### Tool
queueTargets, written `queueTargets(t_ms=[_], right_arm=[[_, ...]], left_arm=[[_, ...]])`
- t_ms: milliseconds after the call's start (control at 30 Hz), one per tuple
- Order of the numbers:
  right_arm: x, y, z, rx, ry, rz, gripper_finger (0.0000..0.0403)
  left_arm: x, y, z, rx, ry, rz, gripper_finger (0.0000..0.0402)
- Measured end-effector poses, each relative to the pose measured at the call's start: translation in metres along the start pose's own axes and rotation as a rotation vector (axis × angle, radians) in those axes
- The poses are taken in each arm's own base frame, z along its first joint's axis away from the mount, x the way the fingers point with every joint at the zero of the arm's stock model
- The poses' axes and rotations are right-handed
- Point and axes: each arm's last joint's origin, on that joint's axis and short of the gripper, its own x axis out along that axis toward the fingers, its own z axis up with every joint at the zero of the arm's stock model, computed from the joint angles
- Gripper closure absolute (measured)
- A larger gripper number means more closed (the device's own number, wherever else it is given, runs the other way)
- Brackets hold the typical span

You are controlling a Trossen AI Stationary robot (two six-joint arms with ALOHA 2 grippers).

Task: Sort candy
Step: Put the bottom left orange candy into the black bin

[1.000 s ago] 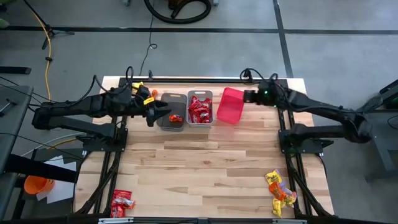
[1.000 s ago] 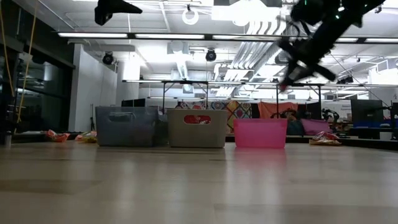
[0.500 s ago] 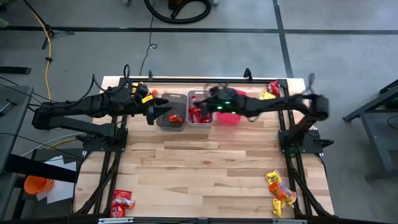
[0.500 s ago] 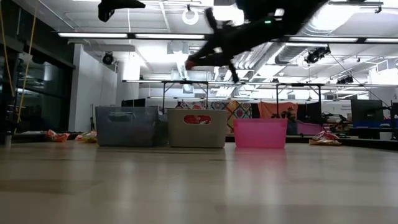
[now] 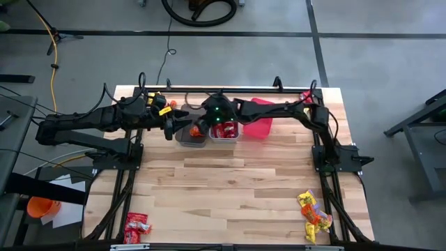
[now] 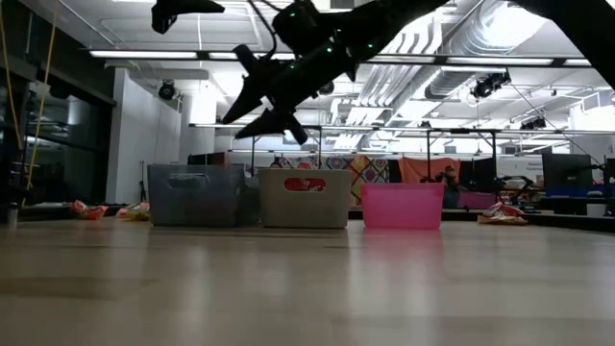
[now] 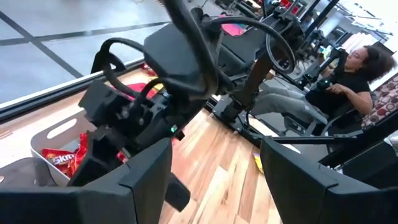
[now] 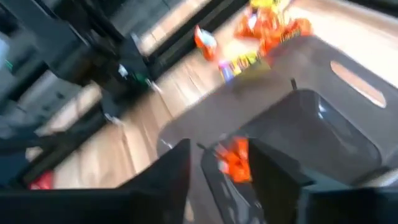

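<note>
Reaching across from the pink bin (image 5: 259, 118), the right arm had swung over the brown bin (image 5: 193, 130); right gripper (image 6: 261, 99) stood parted, an orange candy (image 8: 234, 158) falling free below. Left gripper (image 5: 175, 127) hovered alongside, open. Drop judged underway

Small shiny wrapped candy is lying in several spots. Red packets (image 5: 224, 128) are filling the grey middle bin (image 5: 226, 137). One orange sweet (image 5: 197, 131) is sitting in the brown bin (image 5: 182, 135), seen bright between the fingers in the right wrist view (image 8: 234, 159). A yellow and orange heap (image 5: 312, 213) is resting at the table's near right corner. Red packets (image 5: 136, 225) are lying at the near left corner. A few orange and yellow sweets (image 5: 167, 108) are sitting beside the brown bin at the far edge.
</note>
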Motion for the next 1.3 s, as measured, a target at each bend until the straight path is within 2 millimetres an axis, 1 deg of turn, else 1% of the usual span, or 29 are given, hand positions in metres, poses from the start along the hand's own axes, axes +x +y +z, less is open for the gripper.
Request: queueTargets(t_ms=[100,167,233,300,433,533,733,900,1033,1167,1233,1300], right_arm=[[-0.003,0.004,0.006,-0.065,0.007,-0.007,0.0176],[-0.009,0.007,0.01,-0.118,0.018,-0.013,0.0145],[-0.016,0.007,0.015,-0.163,0.033,-0.029,0.0123],[-0.027,0.007,0.019,-0.193,0.047,-0.05,0.0112],[-0.051,0.002,0.025,-0.241,0.107,-0.118,0.0109],[-0.071,0.003,0.025,-0.281,0.181,-0.158,0.0109],[-0.109,0.017,0.013,-0.392,0.33,-0.246,0.011],[-0.136,0.032,0.007,-0.461,0.376,-0.297,0.011],[-0.159,0.041,0.006,-0.49,0.373,-0.333,0.011],[-0.186,0.046,0.004,-0.501,0.343,-0.382,0.011],[-0.2,0.042,-0.005,-0.47,0.308,-0.391,0.011],[-0.215,0.034,-0.024,-0.411,0.263,-0.394,0.011]], left_arm=[[0.0,0.0,0.0,0.001,0.001,0.0,0.0172],[0.0,0.0,0.0,0.007,0.001,0.001,0.0172],[0.0,0.0,0.0,0.017,0.001,0.0,0.0172],[0.0,0.0,0.0,0.019,0.001,0.001,0.0172],[0.0,0.0,0.0,0.034,0.0,0.0,0.0172],[0.0,0.0,0.0,0.045,0.0,0.0,0.0172],[0.0,0.0,0.0,0.084,0.0,-0.001,0.0172],[0.0,0.0,0.0,0.123,0.0,-0.001,0.0172],[0.0,0.0,0.0,0.131,0.0,-0.001,0.0172],[0.0,0.0,0.0,0.144,0.003,-0.004,0.0172],[0.0,0.0,0.0,0.155,0.003,-0.005,0.0172],[0.0,0.0,0.0,0.158,0.003,-0.005,0.0172]])
